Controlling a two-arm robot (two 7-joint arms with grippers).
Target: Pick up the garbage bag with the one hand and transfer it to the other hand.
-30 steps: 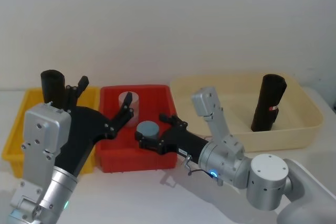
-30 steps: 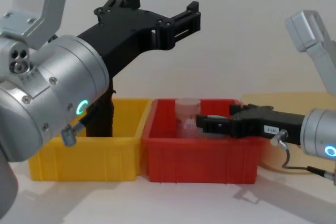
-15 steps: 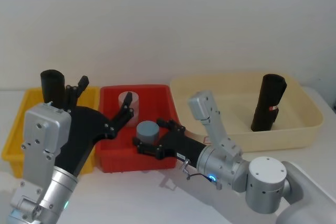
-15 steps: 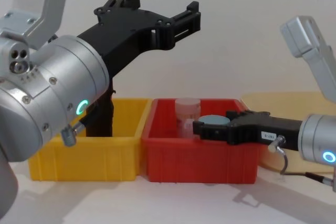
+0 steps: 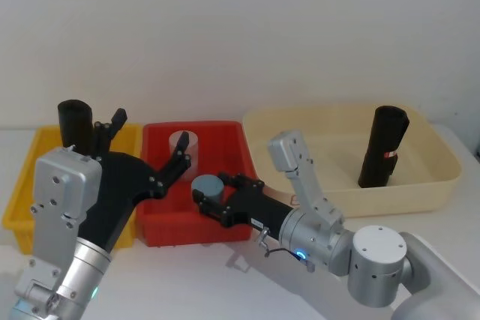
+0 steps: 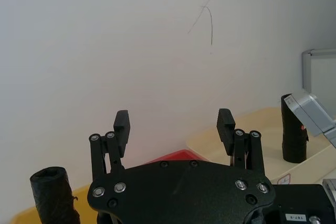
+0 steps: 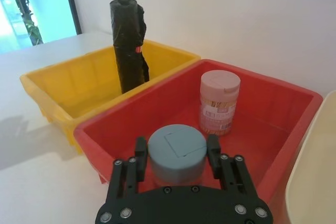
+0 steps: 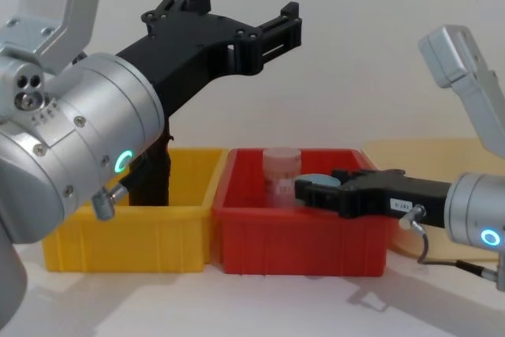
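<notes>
While the right gripper [image 7: 176,157] is closing on a grey-lidded jar [image 7: 176,150] inside the red bin's [image 5: 161,231] near rim, a pink jar [image 5: 182,143] is standing behind it. Raised above, the left gripper [image 6: 174,128] is gaping empty; the garbage bag [image 5: 76,124] is standing upright in the yellow bin [image 5: 22,192].

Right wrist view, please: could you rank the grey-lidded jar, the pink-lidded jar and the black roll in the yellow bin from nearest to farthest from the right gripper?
1. Grey-lidded jar, between the jaws of the right gripper, in the red bin.
2. Pink-lidded jar, farther back in the red bin.
3. Black roll, upright in the yellow bin beside it.
</notes>
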